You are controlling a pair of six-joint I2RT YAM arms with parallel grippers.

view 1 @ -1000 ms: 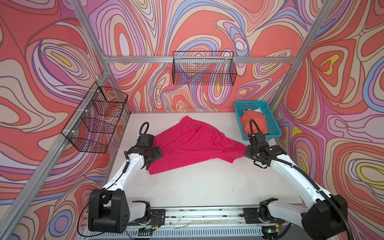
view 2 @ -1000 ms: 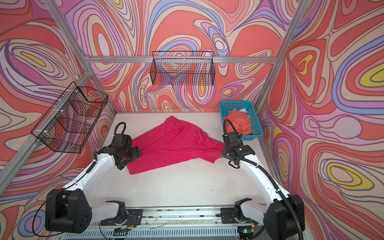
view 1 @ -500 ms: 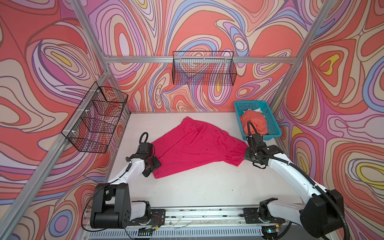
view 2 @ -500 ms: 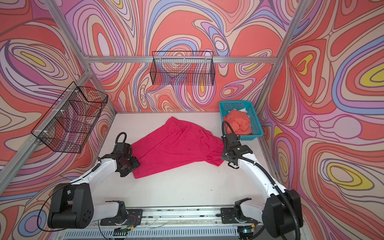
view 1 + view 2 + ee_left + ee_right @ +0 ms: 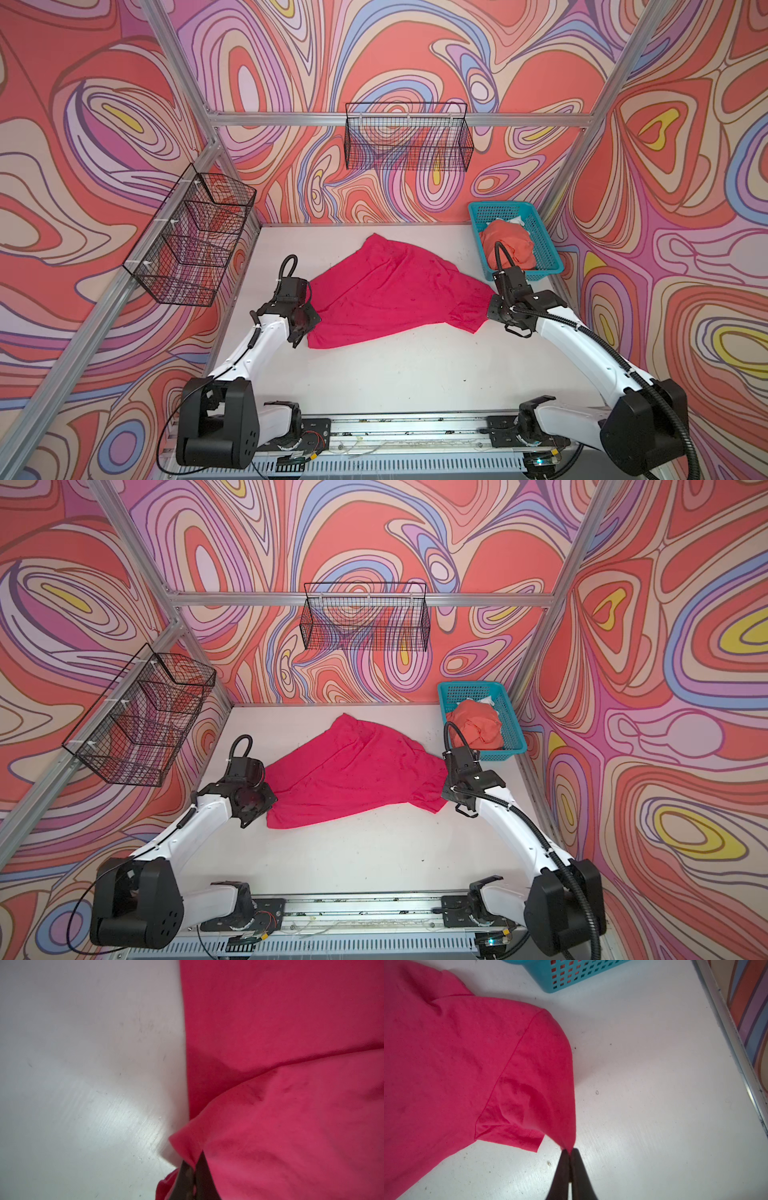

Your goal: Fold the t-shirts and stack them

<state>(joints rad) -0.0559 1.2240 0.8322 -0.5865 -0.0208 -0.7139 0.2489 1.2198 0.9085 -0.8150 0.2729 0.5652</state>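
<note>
Firmly closed, end effectors (image 5: pixel 194 1165) (image 5: pixel 570 1152) pinching pink tee (image 5: pixel 386 299)

Walls (image 5: pixel 415 50) on three sides of my feed — swirling print in coral, lilac and blue, with bits of yellow. Aluminium frame (image 5: pixel 291 119) runs up the corners and across the back. I see a black wire basket (image 5: pixel 409 141) hanging on the back wall and a tiered wire rack (image 5: pixel 191 245) on the left wall. Counter (image 5: pixel 395 374) white, scuffed, speckled — soft glare up close. Metal rail (image 5: pixel 407 428) along its near edge.
</note>
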